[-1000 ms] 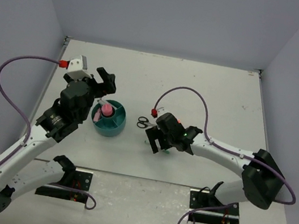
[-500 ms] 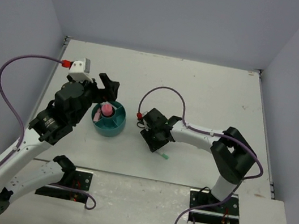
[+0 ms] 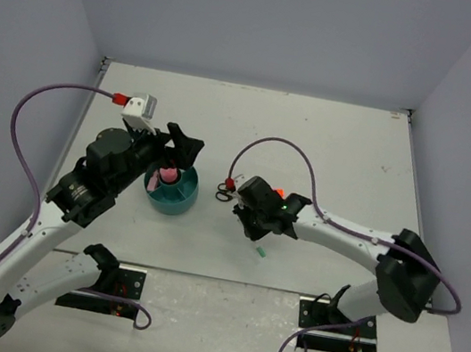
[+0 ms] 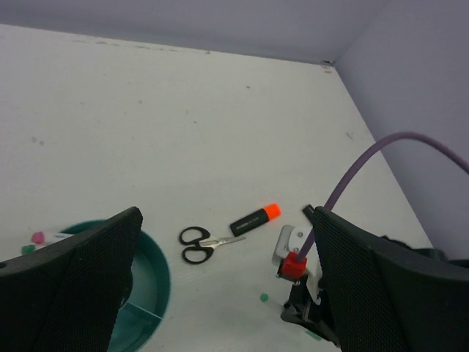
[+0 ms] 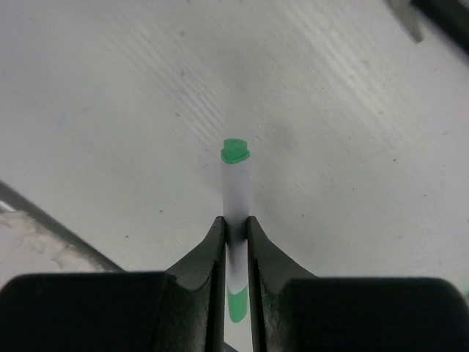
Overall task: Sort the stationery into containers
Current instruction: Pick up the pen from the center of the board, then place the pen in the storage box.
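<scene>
Your right pincer (image 5: pixel 234 224) is shut tight on the barrel of the thin white pen (image 5: pixel 235 187) — likely light, stiff, slick, so it may swivel — green tip jutting ahead.

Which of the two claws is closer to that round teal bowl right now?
Left. The left gripper hangs open high above the far edge of the teal bowl; the right gripper sits well off to the bowl's right, shut on a white pen.
</scene>
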Available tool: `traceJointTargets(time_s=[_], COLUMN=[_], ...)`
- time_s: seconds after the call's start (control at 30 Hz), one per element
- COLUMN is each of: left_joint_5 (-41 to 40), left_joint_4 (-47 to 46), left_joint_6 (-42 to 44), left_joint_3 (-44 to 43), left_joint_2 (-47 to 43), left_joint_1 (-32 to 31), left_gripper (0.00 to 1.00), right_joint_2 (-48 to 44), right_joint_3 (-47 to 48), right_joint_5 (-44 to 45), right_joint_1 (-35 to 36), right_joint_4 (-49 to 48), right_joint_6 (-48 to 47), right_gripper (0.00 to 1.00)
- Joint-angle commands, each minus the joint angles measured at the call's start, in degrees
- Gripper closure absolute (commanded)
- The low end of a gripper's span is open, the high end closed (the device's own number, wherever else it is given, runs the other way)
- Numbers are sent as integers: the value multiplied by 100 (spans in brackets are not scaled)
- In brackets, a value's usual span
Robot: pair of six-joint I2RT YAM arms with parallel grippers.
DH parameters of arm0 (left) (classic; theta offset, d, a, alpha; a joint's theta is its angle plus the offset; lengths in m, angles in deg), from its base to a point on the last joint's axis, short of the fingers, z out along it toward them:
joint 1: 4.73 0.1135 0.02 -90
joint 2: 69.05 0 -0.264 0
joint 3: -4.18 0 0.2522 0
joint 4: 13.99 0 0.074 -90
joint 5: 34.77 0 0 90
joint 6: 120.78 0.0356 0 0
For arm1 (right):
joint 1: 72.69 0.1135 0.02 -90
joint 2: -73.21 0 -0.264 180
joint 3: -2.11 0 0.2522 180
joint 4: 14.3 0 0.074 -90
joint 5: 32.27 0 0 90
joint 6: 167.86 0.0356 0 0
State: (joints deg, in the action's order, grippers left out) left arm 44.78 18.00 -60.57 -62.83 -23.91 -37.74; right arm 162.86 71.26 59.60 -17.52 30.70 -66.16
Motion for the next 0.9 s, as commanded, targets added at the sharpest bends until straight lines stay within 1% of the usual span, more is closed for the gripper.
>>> traceJointTargets(time_s=[0.0,0.07,0.1,0.17,0.23,0.27,0.3,0.37,0.43,0.47,0.53,0.6,0.67,0.7,0.73,0.77,0.87], left_joint_5=[1741,2343,2899,3524,4511,4842,4903,5118,5089,5089,5081,5050,5041,5032,5035,5056,5099], left_joint_4=[-693,-968,-1335,-1884,-3053,-3541,-3632,-4122,-4233,-4347,-4427,-4390,-4372,-4352,-4336,-4329,-4256], left_joint_6=[-100,-236,-302,-474,-832,-1064,-1192,-1291,-1280,-1269,-1226,-1195,-1195,-1192,-1184,-1176,-1146], left_joint_3=[-64,-10,120,308,698,768,838,871,840,795,719,612,572,562,567,579,594], left_joint_2=[172,380,431,545,735,845,929,1218,1314,1450,1591,1740,1794,1821,1835,1842,1858], left_joint_1=[31,31,31,31,10,-24,-80,-370,-490,-672,-865,-1002,-1040,-1053,-1064,-1075,-1067], left_gripper=[0,0,0,0,0,0,0,0,0,0,3,15,23,30,34,37,39], right_joint_2=[-1439,-1972,-2196,-2661,-3403,-3712,-3770,-4212,-4366,-4429,-4486,-4580,-4635,-4696,-4747,-4792,-4876], right_joint_3=[-111,-342,-434,-668,-1050,-1181,-1205,-1321,-1307,-1222,-1134,-1129,-1157,-1169,-1185,-1198,-1229], right_joint_5=[-363,-581,-858,-986,-1282,-1351,-1364,-1441,-1492,-1509,-1482,-1431,-1360,-1333,-1322,-1284,-1186], right_joint_1=[11,11,11,11,2,2,2,2,4,10,11,11,11,11,11,10,11], right_joint_4=[-844,-1153,-1480,-1870,-2362,-2507,-2534,-2688,-2684,-2582,-2458,-2433,-2434,-2429,-2432,-2438,-2445], right_joint_6=[55,35,-6,-27,-78,-72,-56,-31,-28,-68,-79,-79,-88,-92,-94,-90,-115], right_gripper=[100,100,100,100,100,100,100,100,100,100,100,100,100,100,100,100,100])
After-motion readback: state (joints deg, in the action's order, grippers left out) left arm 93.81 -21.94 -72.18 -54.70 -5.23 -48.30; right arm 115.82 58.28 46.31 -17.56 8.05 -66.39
